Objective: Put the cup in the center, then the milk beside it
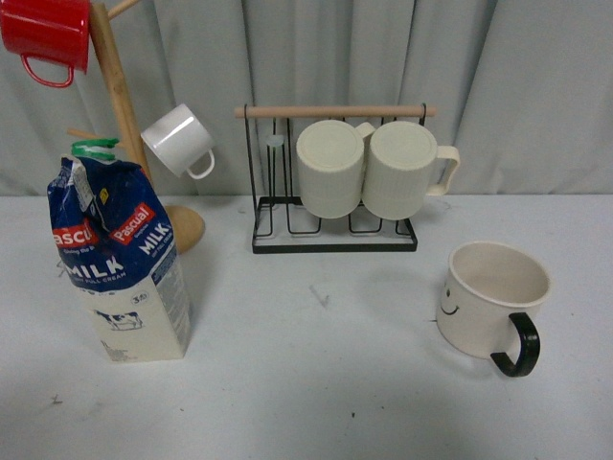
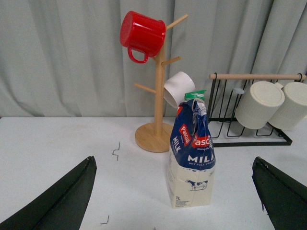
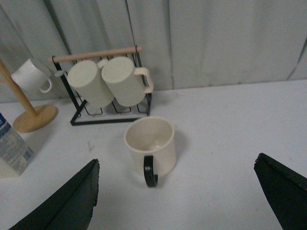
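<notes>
The milk (image 1: 124,259) stands upright on the near left part of the table (image 1: 316,393). Its dark blue top is crumpled under a green cap, and its cream base rests flat on the surface. The cup (image 1: 488,299) sits upright on the near right part of the table, mouth up. Its black handle points to the near right and its small drawn face is turned toward the left. The two are well apart, with a stretch of table between them.

Farther back in the middle stands a black wire rack (image 1: 335,241) with a wooden bar on top. Two ribbed cream mugs (image 1: 330,170) hang on it side by side, touching each other. At the far left rises a wooden mug tree (image 1: 115,91), just behind the milk. It carries a red mug (image 1: 46,34) up high and a small white mug (image 1: 178,140) lower on the right. A pale curtain (image 1: 383,48) closes off the back.

In the left wrist view the left pincer (image 2: 173,159) is spread wide. Its dark fingers (image 2: 67,196) stand at either side of the picture and grip nothing, and the milk (image 2: 193,160) stands beyond them, untouched. In the right wrist view the right pincer (image 3: 177,159) is likewise spread wide and empty. The cup (image 3: 149,141) sits ahead of its fingers (image 3: 72,201), apart from them, with the handle toward the camera.
</notes>
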Available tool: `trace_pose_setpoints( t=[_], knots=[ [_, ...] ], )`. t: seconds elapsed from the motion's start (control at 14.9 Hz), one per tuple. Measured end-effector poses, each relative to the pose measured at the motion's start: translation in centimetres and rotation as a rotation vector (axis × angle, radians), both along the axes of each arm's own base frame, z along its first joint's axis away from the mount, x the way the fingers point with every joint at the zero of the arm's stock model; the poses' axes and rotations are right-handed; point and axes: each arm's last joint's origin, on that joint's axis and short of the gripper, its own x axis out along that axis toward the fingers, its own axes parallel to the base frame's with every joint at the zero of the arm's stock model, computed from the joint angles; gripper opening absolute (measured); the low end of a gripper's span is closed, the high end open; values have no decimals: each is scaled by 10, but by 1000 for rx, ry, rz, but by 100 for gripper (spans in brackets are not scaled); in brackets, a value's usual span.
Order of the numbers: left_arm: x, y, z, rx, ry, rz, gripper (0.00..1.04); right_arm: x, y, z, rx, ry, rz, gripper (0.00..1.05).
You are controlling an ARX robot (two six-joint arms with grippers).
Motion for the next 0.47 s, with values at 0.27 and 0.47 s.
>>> trace_pose_setpoints(
  t=[0.27,0.47],
  knots=[
    [0,0,0,0,0,-2,98,88,-11,35,-22,-77,-179,98],
    [0,0,0,0,0,-1,98,175,6,11,26,274,-182,98]
  ],
)
